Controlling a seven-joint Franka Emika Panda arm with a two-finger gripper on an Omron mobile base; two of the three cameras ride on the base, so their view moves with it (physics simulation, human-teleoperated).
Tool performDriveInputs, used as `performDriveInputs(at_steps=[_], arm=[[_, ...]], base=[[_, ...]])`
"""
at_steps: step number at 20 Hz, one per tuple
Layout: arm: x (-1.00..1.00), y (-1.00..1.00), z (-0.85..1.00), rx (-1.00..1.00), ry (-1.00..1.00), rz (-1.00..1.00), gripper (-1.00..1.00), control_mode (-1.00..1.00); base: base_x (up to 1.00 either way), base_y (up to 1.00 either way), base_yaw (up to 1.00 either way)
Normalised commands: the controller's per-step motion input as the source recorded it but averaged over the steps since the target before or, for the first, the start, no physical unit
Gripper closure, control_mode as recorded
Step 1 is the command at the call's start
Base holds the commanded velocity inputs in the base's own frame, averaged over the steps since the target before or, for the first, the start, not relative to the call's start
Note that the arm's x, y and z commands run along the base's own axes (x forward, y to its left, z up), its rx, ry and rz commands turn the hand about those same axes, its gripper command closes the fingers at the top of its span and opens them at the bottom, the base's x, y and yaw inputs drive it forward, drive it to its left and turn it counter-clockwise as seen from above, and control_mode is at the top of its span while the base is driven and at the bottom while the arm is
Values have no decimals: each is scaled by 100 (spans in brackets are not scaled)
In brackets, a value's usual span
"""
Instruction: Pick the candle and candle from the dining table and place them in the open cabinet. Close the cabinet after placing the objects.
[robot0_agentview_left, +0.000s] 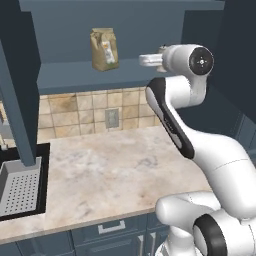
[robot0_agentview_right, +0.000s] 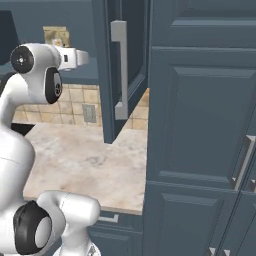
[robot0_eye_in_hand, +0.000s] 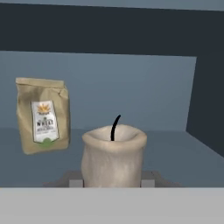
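A stubby grey-beige candle (robot0_eye_in_hand: 113, 157) with a black wick stands upright between my fingers (robot0_eye_in_hand: 75, 182) in the hand view. My gripper (robot0_eye_in_hand: 113, 181) is shut on it. The candle hangs just in front of the blue shelf of the open cabinet (robot0_eye_in_hand: 175, 148). From the left base view my gripper (robot0_agentview_left: 144, 61) reaches level toward the open cabinet (robot0_agentview_left: 65, 75) at shelf height. In the right base view my hand (robot0_agentview_right: 76, 57) points into the cabinet, which stands open. The dining table is out of view.
A brown paper bag (robot0_agentview_left: 104, 49) stands on the shelf to the left of the candle (robot0_eye_in_hand: 43, 116). Below lies a marble-look counter (robot0_agentview_left: 110, 170) with a black sink (robot0_agentview_left: 22, 185) at the left. A tall dark blue cabinet front (robot0_agentview_right: 200, 125) fills the right side.
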Motion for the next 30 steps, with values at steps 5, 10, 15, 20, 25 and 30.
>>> performDriveInputs(at_steps=[5, 10, 15, 20, 25, 30], arm=[[38, 0, -37, 0, 0, 0, 100, -100], [39, 0, -45, -1, 0, 0, 100, -100], [42, 0, -43, 0, 0, 0, 100, -100], [48, 4, -9, 0, 2, 0, 100, -100], [17, 0, 44, 1, 8, -1, 100, -100], [0, 0, 9, 0, 0, -1, 100, -100]], base=[[0, 0, 0], [0, 0, 0], [0, 0, 0], [0, 0, 0], [0, 0, 0], [0, 0, 0]])
